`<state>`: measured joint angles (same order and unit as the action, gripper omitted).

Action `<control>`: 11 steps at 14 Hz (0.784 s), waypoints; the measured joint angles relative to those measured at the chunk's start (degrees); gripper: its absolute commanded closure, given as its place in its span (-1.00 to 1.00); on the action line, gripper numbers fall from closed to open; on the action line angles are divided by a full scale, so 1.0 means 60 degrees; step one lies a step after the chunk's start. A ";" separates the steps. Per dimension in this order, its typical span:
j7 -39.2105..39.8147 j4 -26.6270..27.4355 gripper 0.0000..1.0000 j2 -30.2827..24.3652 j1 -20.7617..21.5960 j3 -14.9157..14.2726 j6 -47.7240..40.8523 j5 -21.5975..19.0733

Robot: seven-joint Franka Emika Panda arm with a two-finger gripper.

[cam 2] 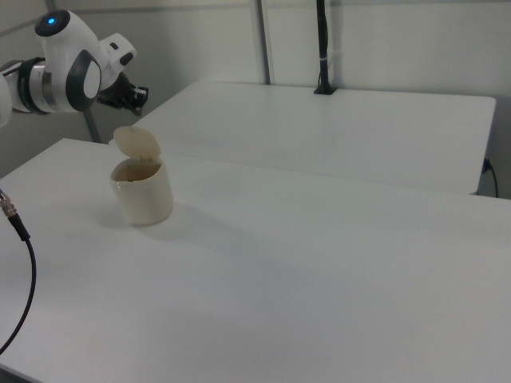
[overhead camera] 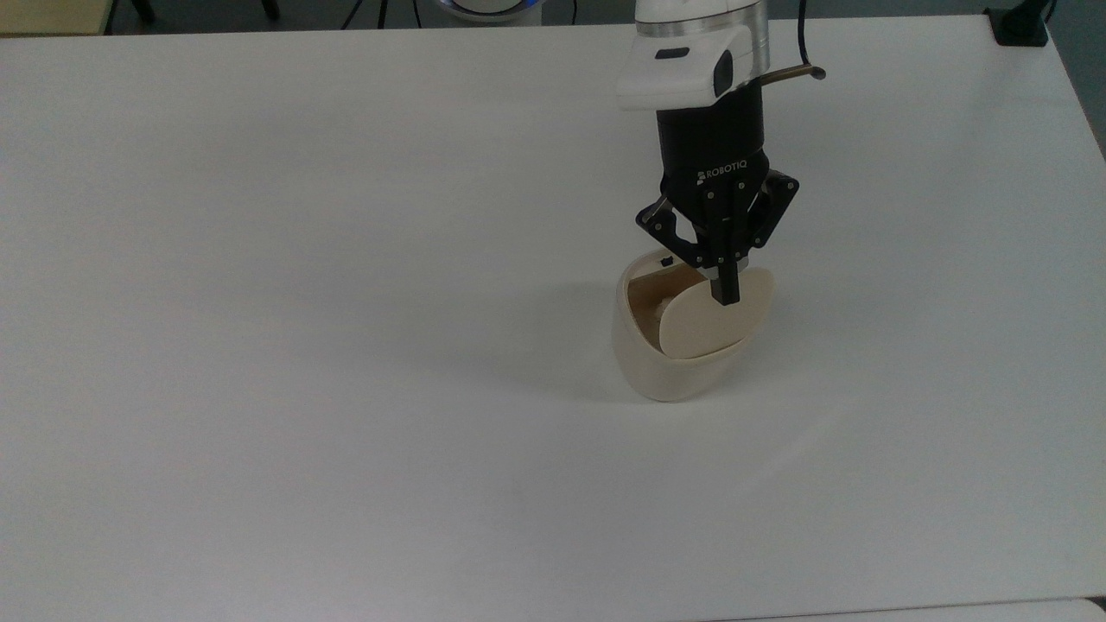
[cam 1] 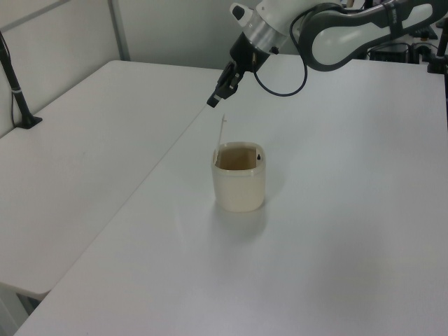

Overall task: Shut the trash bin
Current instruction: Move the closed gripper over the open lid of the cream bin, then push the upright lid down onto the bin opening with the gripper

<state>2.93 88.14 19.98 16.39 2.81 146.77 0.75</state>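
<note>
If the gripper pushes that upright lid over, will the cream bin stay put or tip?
The small cream plastic trash bin looks light and stands unanchored on the white table, so it may slide. Its thin hinged lid probably swings easily. The gripper should likely press gently downward.

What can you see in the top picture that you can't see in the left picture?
The top view shows the wide flat face of the lid and the claw shut, its tip in front of that face. The left view shows the lid edge-on as a thin upright sliver and a second table alongside. Both show the cream trash bin open on the white table, with the claw above it.
</note>
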 measured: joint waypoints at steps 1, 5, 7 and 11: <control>0.0000 0.0001 0.98 0.0073 0.0017 0.0000 0.0005 0.0075; 0.0000 -0.0004 0.99 0.0240 0.0026 -0.0003 0.0247 0.0213; 0.0001 -0.0003 0.99 0.0242 0.0026 -0.0004 0.0160 0.0214; 0.0002 0.0003 0.99 0.0249 0.0026 -0.0004 -0.0577 0.0427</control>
<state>2.95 88.16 21.47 16.54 2.79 143.31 3.32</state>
